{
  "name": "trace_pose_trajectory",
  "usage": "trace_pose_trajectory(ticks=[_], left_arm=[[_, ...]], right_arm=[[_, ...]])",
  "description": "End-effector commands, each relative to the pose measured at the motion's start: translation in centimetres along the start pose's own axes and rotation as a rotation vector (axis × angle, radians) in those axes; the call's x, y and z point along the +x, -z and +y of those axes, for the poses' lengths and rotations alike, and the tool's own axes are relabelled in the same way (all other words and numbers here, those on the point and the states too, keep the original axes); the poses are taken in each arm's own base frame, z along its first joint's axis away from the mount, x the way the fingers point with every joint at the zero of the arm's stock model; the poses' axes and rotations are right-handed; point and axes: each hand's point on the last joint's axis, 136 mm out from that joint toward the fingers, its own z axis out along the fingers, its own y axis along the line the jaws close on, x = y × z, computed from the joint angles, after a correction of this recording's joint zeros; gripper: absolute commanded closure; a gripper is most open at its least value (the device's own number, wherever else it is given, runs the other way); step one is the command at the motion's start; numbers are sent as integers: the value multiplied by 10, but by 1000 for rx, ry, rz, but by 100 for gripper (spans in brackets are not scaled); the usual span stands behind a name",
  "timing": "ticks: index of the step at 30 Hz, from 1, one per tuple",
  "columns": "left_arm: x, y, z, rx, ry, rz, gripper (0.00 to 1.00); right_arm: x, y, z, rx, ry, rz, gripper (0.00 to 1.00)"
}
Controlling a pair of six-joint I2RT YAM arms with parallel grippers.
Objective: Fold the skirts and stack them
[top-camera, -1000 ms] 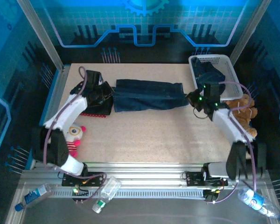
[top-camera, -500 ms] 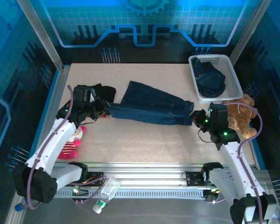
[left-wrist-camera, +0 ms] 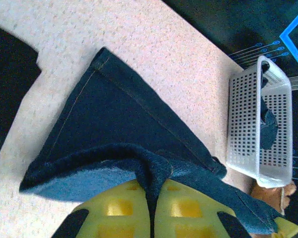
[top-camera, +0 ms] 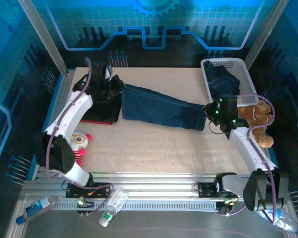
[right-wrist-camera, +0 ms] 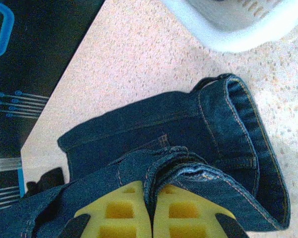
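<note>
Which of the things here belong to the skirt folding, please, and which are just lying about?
Job: held denim skirt; second denim skirt in the basket; black skirt; red skirt.
Lying about: teddy; doll; bottles.

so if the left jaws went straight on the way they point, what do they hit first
The denim skirt they are shut on, spread right ahead of them. Past its edge probably the bare table, as they seem tilted down; the white basket sits off to the side of that line.
</note>
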Motion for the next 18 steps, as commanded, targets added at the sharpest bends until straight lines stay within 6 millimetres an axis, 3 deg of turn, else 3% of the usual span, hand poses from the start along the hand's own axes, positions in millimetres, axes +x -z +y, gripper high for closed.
trace_pose_trajectory(ticks=[1,8,18], left_arm=[[-31,-8,-11,-1,-95,-48,100],[-52,-48,-13,-33,-136,-11,100],[-63,-106,16,-139,-129,32,100]], right_arm=[[-38,-7,-1,38,17,-123,100],[-55,-34,4,59,48,-76,100],[-61,-93,16,45,62,39,100]])
